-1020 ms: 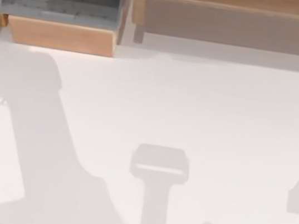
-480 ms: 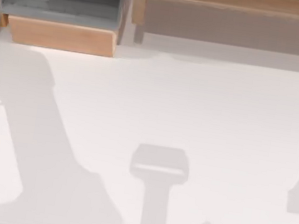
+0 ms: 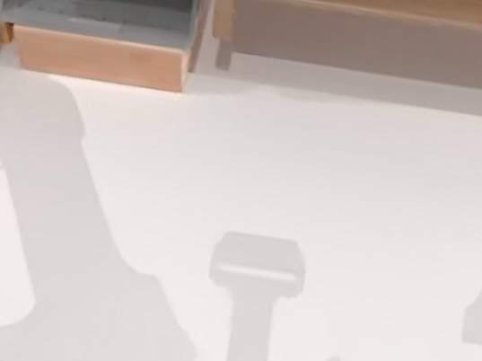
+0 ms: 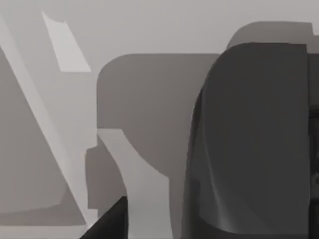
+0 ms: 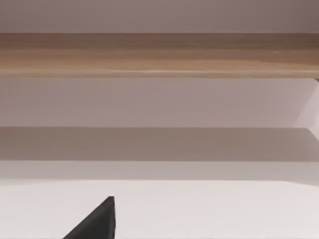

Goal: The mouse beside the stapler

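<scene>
Tabletop [image 3: 332, 176] is the big thing, white and crossed by arm shadows in the lower half of the top view. Wooden shelf [image 3: 381, 29] runs along the upper right and an open grey box [image 3: 104, 6] with a wood front sits upper left. Only change I can spot: the broad shadow [image 3: 71, 282] at lower left has crept slightly over the last second, so I'd guess the left arm is moving while the right idles. In the left wrist view a dark rounded shape [image 4: 249, 139] sits at the right; might be the mouse, can't say. Left gripper [image 4: 112, 224] and right gripper [image 5: 97, 221]: can't tell whether either is apart or together. Placing beside the stapler looks undone.
</scene>
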